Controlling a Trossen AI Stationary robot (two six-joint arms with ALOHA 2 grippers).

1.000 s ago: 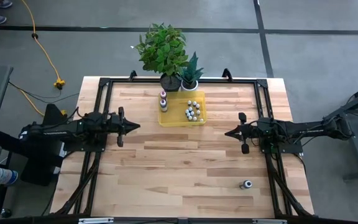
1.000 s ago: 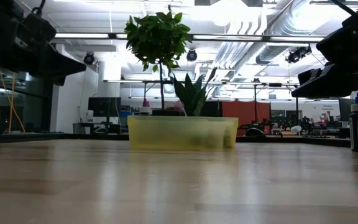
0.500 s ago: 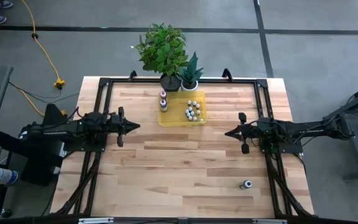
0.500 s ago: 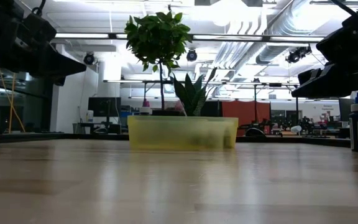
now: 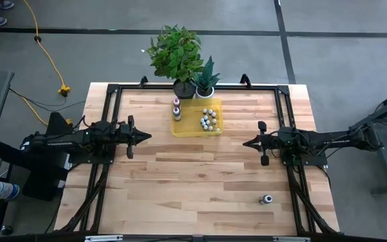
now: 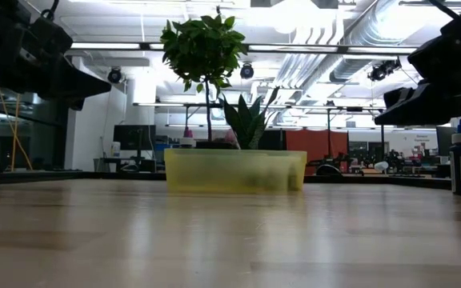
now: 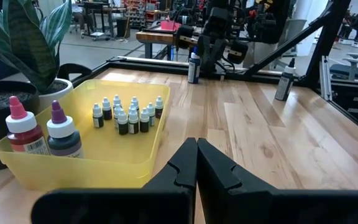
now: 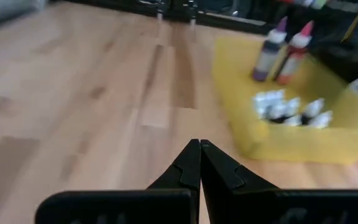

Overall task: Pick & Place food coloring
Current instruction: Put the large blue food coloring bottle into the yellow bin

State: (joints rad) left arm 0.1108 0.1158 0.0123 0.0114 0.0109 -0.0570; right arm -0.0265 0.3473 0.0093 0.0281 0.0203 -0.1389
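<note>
Looks like nothing's been picked yet: left gripper [image 5: 145, 136] and right gripper [image 5: 246, 143] both hover pinched closed and empty. Most food coloring bottles [image 5: 207, 119] sit in the yellow tray [image 5: 187, 129]; two stray bottles stand near the right arm, probably next, so its fingers must spread first.

overhead, table-level, two wrist views, all sharing yellow tray [image 5: 197, 128]
</note>
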